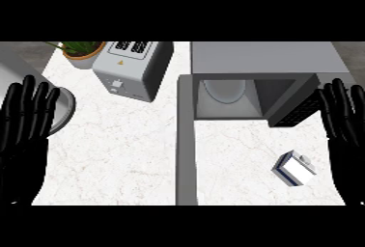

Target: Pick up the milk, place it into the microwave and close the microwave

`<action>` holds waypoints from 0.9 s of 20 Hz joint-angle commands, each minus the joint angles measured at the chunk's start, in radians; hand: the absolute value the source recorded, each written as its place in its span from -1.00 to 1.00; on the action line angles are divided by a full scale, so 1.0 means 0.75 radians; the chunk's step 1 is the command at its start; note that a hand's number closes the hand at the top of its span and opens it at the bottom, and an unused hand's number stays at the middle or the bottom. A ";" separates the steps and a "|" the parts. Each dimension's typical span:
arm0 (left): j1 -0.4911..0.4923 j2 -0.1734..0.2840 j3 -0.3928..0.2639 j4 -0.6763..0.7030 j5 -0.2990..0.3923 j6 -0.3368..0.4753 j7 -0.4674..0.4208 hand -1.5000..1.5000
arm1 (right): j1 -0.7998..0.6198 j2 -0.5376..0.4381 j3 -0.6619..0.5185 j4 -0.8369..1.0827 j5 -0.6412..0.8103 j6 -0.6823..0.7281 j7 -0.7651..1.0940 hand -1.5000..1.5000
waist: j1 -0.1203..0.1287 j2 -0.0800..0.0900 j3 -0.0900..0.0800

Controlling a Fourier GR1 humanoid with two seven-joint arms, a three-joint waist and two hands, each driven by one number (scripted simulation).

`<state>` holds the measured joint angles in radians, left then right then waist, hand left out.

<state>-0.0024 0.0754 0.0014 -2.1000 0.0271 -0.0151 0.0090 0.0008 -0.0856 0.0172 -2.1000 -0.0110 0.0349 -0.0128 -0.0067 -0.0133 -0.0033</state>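
The milk (294,169) is a small white and blue carton that lies on the white marble surface (121,144), toward the right side, in front of the microwave (264,62) and a little to the right of its opening. No hand touches it. The microwave stands at the far edge and its cavity is open – inside one can see a pale round turntable (225,90). Its door (186,144) is swung out toward the viewer and shows as a long grey strip going down the middle of the surface. The milk is to the right of this door, apart from it. The right hand (346,125) is at the right edge, fingers straight and pointing up, holding nothing; the milk is near it, lower and to its left. The left hand (25,125) is at the left edge in the same manner – fingers released and spread, nothing in them. Behind it a part of a grey round object (65,107) shows. At the far left stand a toaster (132,67) and, just beside it, a potted plant (80,52).
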 commanded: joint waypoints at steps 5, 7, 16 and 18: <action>-0.092 0.088 0.055 0.027 0.049 -0.090 0.013 -1.00 | 0.256 -0.195 -0.263 -0.033 -0.392 0.368 -0.219 -1.00 | -0.006 0.016 0.006; -0.013 0.018 0.072 0.141 0.206 -0.102 0.055 -1.00 | 0.373 -0.204 -0.181 0.033 -0.458 0.475 -0.171 -1.00 | -0.026 0.019 0.006; 0.169 -0.099 -0.217 0.093 0.030 0.015 -0.046 -1.00 | 0.755 -0.286 -0.484 0.164 -0.586 0.891 -0.484 -1.00 | -0.008 0.013 0.005; 0.162 -0.099 -0.174 0.188 0.052 -0.037 -0.117 -1.00 | 0.650 -0.234 -0.467 0.312 -0.433 0.914 -0.561 -1.00 | 0.002 0.016 0.005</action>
<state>0.0816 0.0136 -0.1115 -1.9916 0.0692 -0.0337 -0.0237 0.4800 -0.2889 -0.2982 -1.9885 -0.4190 0.6341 -0.3208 -0.0122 -0.0025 0.0004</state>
